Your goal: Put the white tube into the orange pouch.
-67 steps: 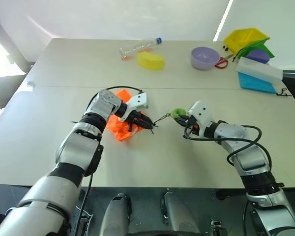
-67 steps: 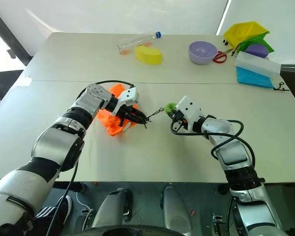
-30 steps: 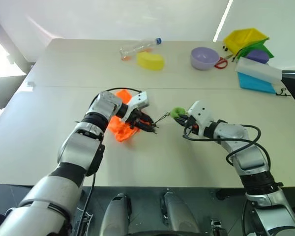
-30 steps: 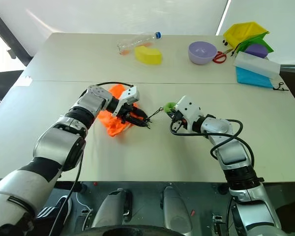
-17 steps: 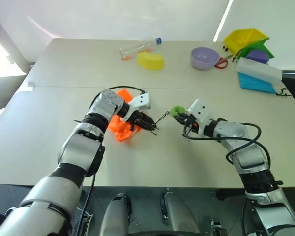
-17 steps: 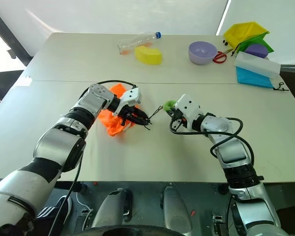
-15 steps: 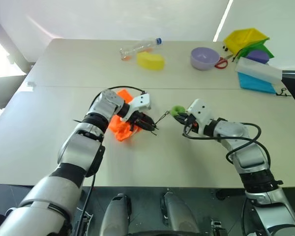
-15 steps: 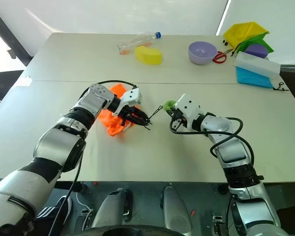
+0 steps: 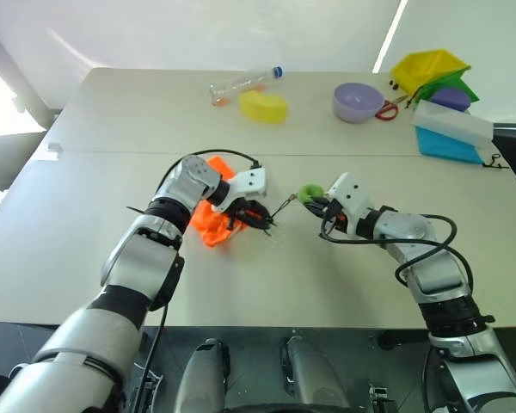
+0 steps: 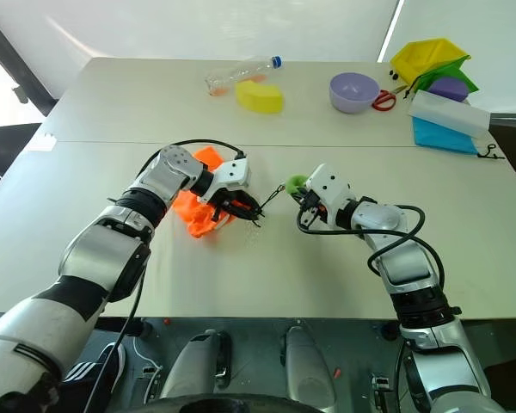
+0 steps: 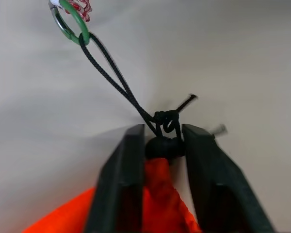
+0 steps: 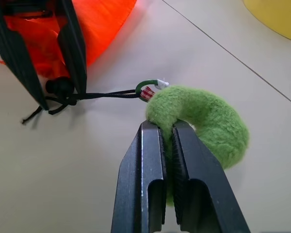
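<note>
The orange pouch (image 9: 208,220) lies crumpled on the near table, its neck pointing right. My left gripper (image 9: 262,219) is at that neck. In the left wrist view its two fingers (image 11: 128,165) press on either side of the black cord stopper (image 11: 160,146) and the orange fabric (image 11: 160,204). A thin dark cord (image 12: 106,95) runs from the stopper to a small green clip. My right gripper (image 12: 167,127) is shut on the green fuzzy ring (image 12: 203,121) at the cord's end, just right of the pouch. The white tube lies at the far right.
Along the far side stand a clear bottle (image 9: 241,83), a yellow block (image 9: 263,105), a purple bowl (image 9: 359,101) and red scissors (image 9: 387,108). A yellow bin (image 9: 430,69) and a blue pouch with the white tube on it sit at the far right.
My left gripper has rolled in place at the pouch's neck and its fingers have widened slightly at the stopper. The right gripper has kept still on the green ring.
</note>
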`<move>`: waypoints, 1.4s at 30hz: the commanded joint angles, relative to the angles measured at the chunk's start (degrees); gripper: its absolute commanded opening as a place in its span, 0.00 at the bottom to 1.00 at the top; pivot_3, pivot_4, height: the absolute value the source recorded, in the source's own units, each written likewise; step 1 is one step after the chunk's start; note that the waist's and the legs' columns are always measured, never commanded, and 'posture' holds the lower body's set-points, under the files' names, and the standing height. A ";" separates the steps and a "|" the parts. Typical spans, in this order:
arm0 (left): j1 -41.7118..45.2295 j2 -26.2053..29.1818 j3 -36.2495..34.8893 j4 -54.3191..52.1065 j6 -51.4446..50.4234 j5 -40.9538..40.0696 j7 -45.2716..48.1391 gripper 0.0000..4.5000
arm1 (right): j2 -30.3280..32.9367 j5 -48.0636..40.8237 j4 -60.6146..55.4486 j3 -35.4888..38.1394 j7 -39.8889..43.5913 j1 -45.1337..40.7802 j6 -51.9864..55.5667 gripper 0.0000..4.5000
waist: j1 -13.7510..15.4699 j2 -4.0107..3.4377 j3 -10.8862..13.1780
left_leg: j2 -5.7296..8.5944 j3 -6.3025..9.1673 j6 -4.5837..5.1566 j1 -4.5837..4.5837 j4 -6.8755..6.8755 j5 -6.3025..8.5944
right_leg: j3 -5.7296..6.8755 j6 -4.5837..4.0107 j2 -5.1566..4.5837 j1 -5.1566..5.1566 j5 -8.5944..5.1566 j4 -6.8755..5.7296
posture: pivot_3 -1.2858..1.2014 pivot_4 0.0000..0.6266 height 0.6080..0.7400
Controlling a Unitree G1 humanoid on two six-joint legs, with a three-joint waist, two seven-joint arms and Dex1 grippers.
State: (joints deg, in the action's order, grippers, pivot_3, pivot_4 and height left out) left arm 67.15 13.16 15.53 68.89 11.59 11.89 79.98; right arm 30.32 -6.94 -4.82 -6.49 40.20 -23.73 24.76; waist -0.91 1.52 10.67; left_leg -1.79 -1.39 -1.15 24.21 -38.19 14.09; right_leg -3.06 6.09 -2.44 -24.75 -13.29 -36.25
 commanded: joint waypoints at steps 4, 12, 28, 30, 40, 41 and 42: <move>-0.26 -0.16 -0.52 -0.39 -0.57 -0.86 1.16 0.23 | -0.32 0.19 -0.63 0.12 -0.06 -2.02 -1.11 0.00 | 0.00 0.00 0.00 | 0.00 -0.01 0.00 0.00 0.00 0.00 | 0.00 0.00 0.00 0.00 0.00 0.00 | 0.52 0.24 1.00; -2.05 2.98 0.65 -4.25 2.31 -0.82 8.83 0.23 | 1.11 1.61 2.70 2.68 -2.56 -2.66 -2.85 0.00 | -0.16 0.00 0.00 | 0.00 -0.01 0.00 0.01 0.00 0.00 | 0.00 0.00 0.00 0.00 0.00 0.00 | 0.52 0.24 1.00; -14.17 26.33 17.90 -33.31 0.80 -17.77 12.52 0.23 | 5.50 8.00 16.67 6.44 -13.51 -7.51 -9.23 0.00 | -0.48 -0.03 0.00 | -0.05 -0.04 0.00 -0.05 0.02 0.00 | -0.05 -0.01 -0.01 -0.02 0.00 -0.10 | 0.52 0.24 1.00; -15.11 28.05 18.48 -34.74 0.78 -18.61 12.52 0.23 | 5.75 8.31 17.40 6.41 -13.67 -7.66 -9.75 0.00 | -0.16 -0.03 0.00 | -0.05 -0.03 0.00 -0.05 0.02 0.00 | -0.02 -0.01 -0.01 -0.03 0.00 -0.13 | 0.52 0.24 1.00; -16.38 23.03 11.40 -33.96 -5.95 -22.94 12.06 0.42 | 4.55 3.44 14.29 4.96 -6.74 -5.98 -7.54 0.17 | 0.06 -0.03 0.00 | 0.00 -0.10 0.01 -0.04 -0.06 -0.01 | -0.06 -0.03 -0.05 0.01 -0.01 -0.08 | 0.52 0.24 1.00; -16.58 22.02 9.68 -34.31 -7.28 -24.58 12.05 0.52 | 4.31 2.24 12.78 4.83 -5.30 -5.21 -6.29 0.24 | 0.05 -0.03 0.00 | 0.00 -0.10 0.01 -0.04 -0.06 -0.01 | -0.06 -0.03 -0.05 0.01 -0.01 -0.08 | 0.52 0.24 1.00; -16.73 21.26 8.12 -34.69 -8.97 -25.73 11.86 0.62 | 4.18 1.37 11.44 4.76 -4.11 -4.50 -5.30 0.34 | 0.02 -0.03 0.00 | 0.00 -0.10 0.01 -0.04 -0.06 -0.01 | -0.06 -0.02 -0.04 0.01 -0.01 -0.08 | 0.52 0.24 1.00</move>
State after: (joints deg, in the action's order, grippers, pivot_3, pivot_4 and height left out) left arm 49.93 34.78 27.31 35.25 5.04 -11.12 91.34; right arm 33.80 -3.51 10.27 -3.53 34.40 -28.55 18.33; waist -0.88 1.49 10.68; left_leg -1.81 -1.47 -1.15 24.18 -38.24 14.08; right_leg -3.10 6.08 -2.47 -24.74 -13.29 -36.34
